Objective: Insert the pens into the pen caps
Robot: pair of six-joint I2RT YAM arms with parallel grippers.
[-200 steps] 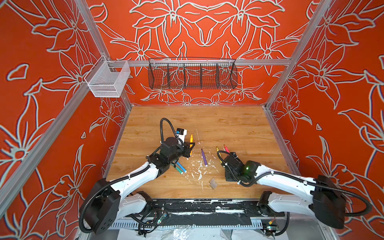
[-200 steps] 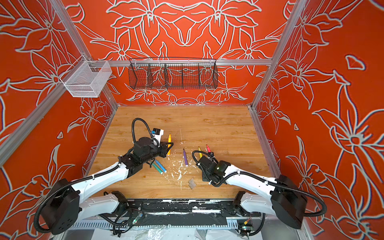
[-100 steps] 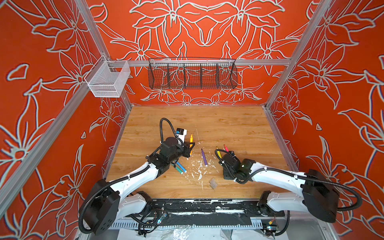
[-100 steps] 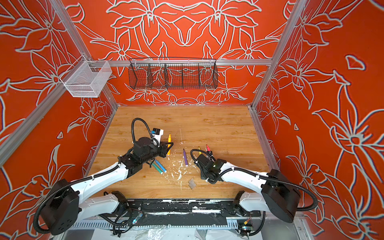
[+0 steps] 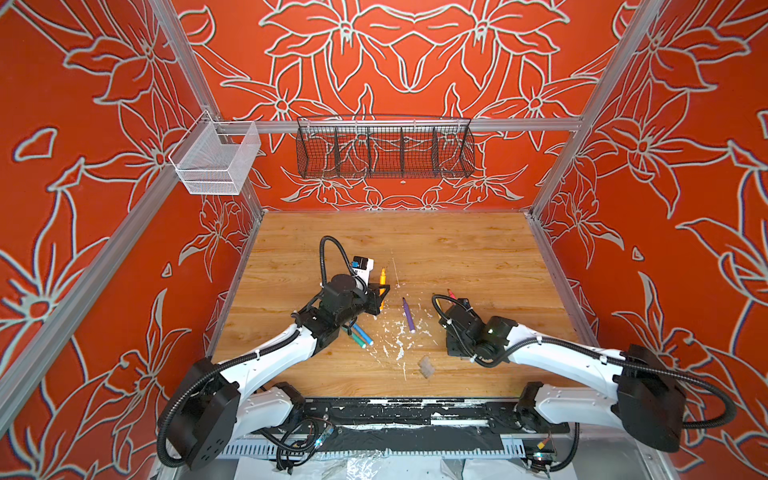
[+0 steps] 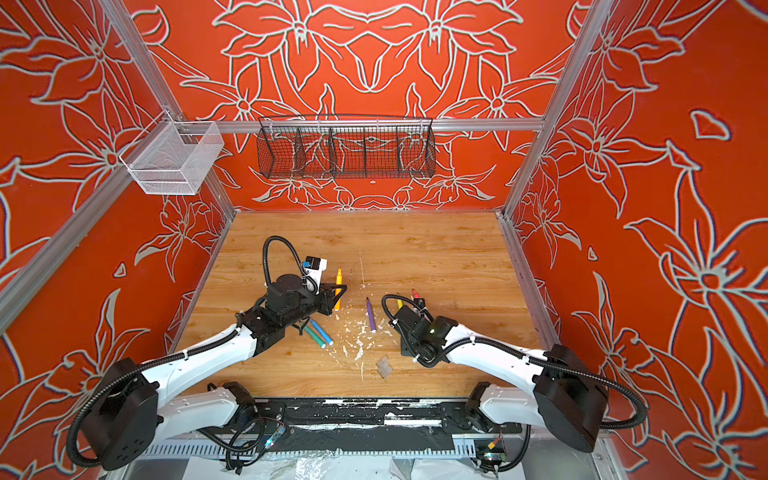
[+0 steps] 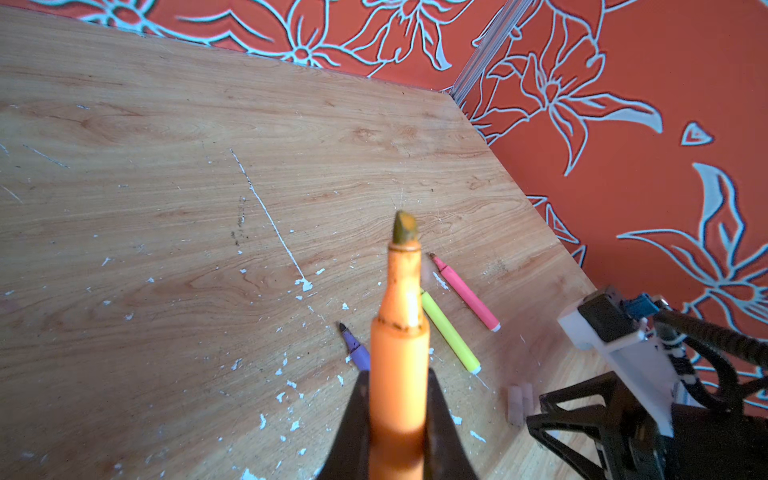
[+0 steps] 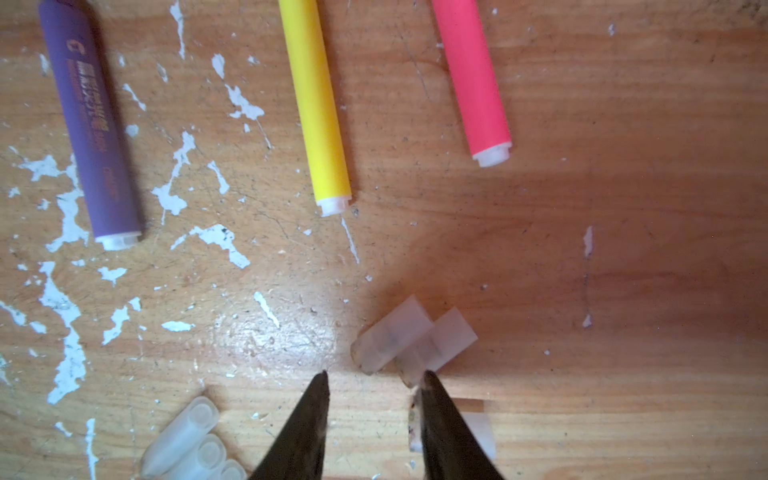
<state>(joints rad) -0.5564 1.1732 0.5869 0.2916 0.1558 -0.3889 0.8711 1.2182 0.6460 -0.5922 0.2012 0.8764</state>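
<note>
My left gripper [image 7: 397, 415] is shut on the orange pen [image 7: 401, 332], held above the table with its tip pointing away; in a top view the orange pen [image 5: 382, 277] sticks out past the gripper. My right gripper [image 8: 374, 380] is open, tips down near the wood, nothing between them. Two clear pen caps [image 8: 411, 340] lie side by side just ahead of its tips. Another cap [image 8: 478, 432] lies beside one finger. The purple pen [image 8: 95, 124], yellow pen [image 8: 316, 108] and pink pen [image 8: 473, 79] lie uncapped beyond. The green and blue pens [image 5: 357, 336] lie by the left arm.
A cluster of clear caps [image 8: 191, 440] lies to one side of the right gripper, seen in both top views as a pale patch [image 5: 426, 367]. White paint flecks [image 5: 399, 340] scatter the wooden table [image 5: 478, 257]. A black wire basket [image 5: 384, 149] and a white mesh basket [image 5: 214, 162] hang on the walls.
The right wrist has shifted slightly over the table near the yellow and pink pens. The left arm has held still with the orange pen.
</note>
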